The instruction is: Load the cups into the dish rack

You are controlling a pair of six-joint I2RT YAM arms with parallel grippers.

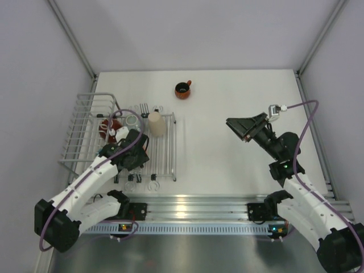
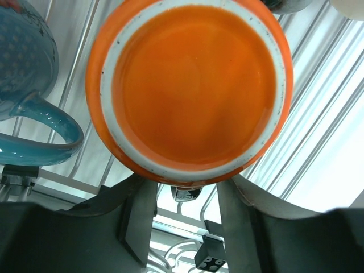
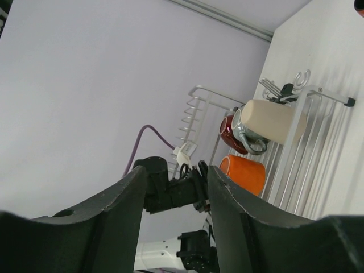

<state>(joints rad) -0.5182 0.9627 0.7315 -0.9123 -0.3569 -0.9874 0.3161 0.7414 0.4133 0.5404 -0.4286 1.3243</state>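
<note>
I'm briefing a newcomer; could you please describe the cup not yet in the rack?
Find the white wire dish rack on the left of the table, then look right and toward the far edge. There a small rust-orange mug with a black inside stands alone; every other cup visible sits in the rack.

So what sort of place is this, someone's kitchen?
Probably a robot test booth, not a kitchen: a bare white table walled in by plain panels and metal posts, two arms bolted to its near edge, and a rack with mugs.
</note>
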